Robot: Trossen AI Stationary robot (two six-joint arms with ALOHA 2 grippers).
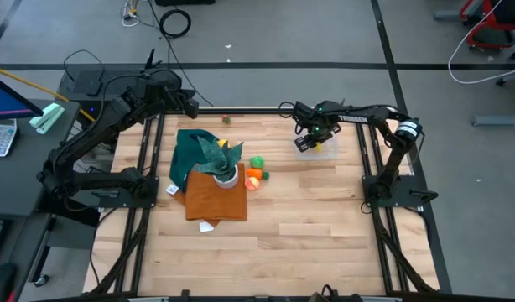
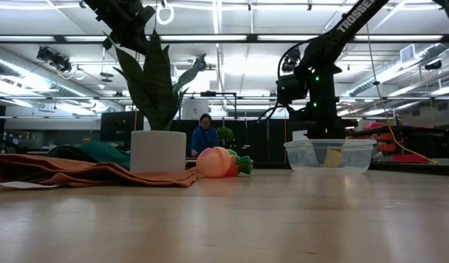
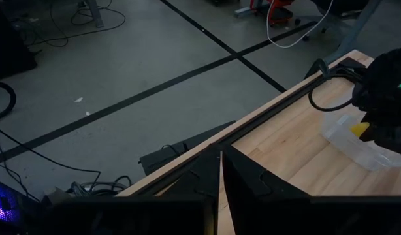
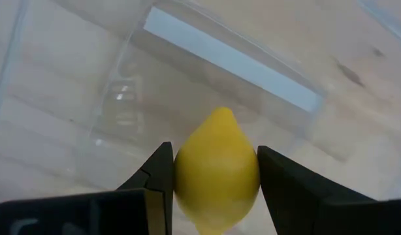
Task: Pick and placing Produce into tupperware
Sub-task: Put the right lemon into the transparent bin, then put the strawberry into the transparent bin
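My right gripper (image 1: 312, 138) hangs over the clear tupperware (image 1: 323, 149) near the table's far right, shut on a yellow toy lemon (image 4: 217, 170). In the low view the lemon (image 2: 332, 157) shows inside the tupperware's walls (image 2: 305, 155). A green piece (image 1: 257, 163), an orange piece (image 1: 253, 174) and a reddish piece (image 1: 251, 184) lie on the table's middle, right of the plant pot. My left gripper (image 1: 190, 107) waits raised over the far left edge, shut (image 3: 220, 176). My right gripper pinches the lemon across its widest middle (image 4: 181, 173), one finger (image 4: 158, 170) on each side, coming from above and pointing down. The lemon's pointed end (image 4: 221, 114) faces the tupperware's floor. Whether the lemon rests on that floor I cannot tell.
A white pot (image 1: 226, 176) with a spiky green plant stands on an orange-brown cloth (image 1: 215, 200), with a dark green cloth (image 1: 190, 149) behind it. A small paper scrap (image 1: 206, 226) lies near the cloth. A person (image 2: 204, 137) stands in the room beyond the table.
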